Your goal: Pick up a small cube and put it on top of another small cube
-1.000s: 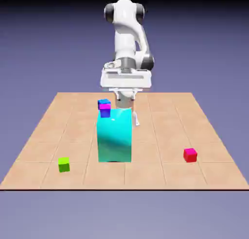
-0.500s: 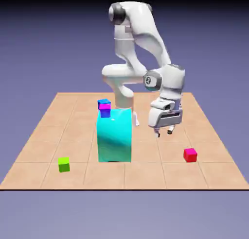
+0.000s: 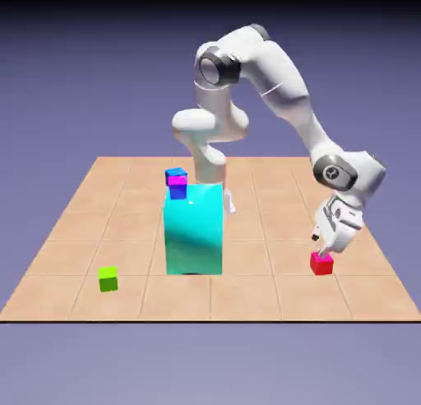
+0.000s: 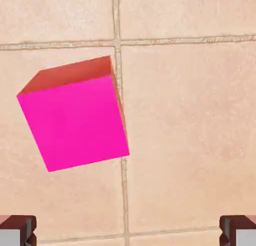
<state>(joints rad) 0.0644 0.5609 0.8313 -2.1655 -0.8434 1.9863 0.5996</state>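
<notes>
**Ana:** How did the gripper (image 3: 321,249) stand at that moment?

**Ben:** Spread wide, with nothing between the fingers. In the hand view the two grey fingertips (image 4: 17,231) sat at the bottom corners, far apart, and only bare tiles lay between them. It gripped nothing and, as far as I could tell, touched nothing.

**Ana:** And the red cube (image 3: 321,263)?

**Ben:** It lay on the worktop (image 3: 123,214) near the front edge, toward the exterior view's right. The gripper hung just above it, tips close to its top. In the hand view the cube (image 4: 75,115) showed large but off centre, toward the left and above the fingertips, turned a little askew against the tile lines. It was not yet between the fingers.

**Ana:** What else was on the worktop?

**Ben:** A tall cyan block (image 3: 194,229) stood near the middle, well apart from the red cube, on the exterior view's left of it. At its top left corner a small blue cube (image 3: 176,183) with a magenta face showed. A green cube (image 3: 108,278) lay near the front, on the exterior view's left.

**Ana:** Anything in the gripper's way?

**Ben:** No. Only open tiles surrounded the red cube, and the arm (image 3: 284,90) reached over to the right of the cyan block without touching it.
</notes>
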